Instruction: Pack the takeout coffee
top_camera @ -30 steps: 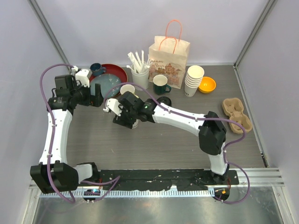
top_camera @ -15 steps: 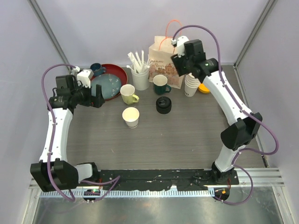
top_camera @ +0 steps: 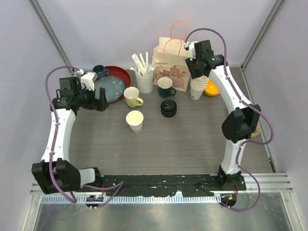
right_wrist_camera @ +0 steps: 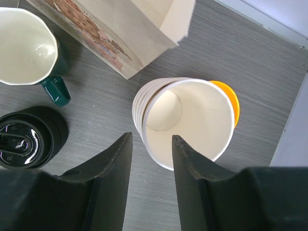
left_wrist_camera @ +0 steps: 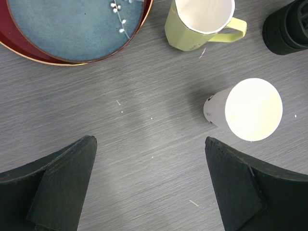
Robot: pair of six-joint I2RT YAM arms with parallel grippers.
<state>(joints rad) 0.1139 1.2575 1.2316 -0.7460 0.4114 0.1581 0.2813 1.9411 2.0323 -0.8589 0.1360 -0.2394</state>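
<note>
Your right claw (right_wrist_camera: 151, 140) has just swung off the middle of the table and out to the far right. Its jaws drew in on the way and now stand at a narrow gap, with nothing visibly pinched between them. It hangs directly over the stack of lidless paper cups (right_wrist_camera: 187, 120), and the near-left rim of the top cup lies under the gap between the fingers. The orange bowl (right_wrist_camera: 230, 98) touches the stack on its right. The paper bag (right_wrist_camera: 120, 33) stands just beyond it, the green mug (right_wrist_camera: 26, 45) sits to the left, and the black lids (right_wrist_camera: 26, 139) lie near-left of the claw

Out at the middle of the table, the paper cup (top_camera: 134, 120) that this claw hovered over a second ago stands upright where it was, open-topped and unlidded. The lids are just to its far right, not touching it

Your left claw (left_wrist_camera: 150, 140) has not moved. It is spread wide and empty over bare table on the left, with the blue plate (left_wrist_camera: 72, 24) and the yellow mug (left_wrist_camera: 202, 19) beyond it

Read this as an early stage: no cup is lidded or packed, and the swing looks like a reach for a second cup. The cups nest tightly, so take care that you lift only the top one
</note>
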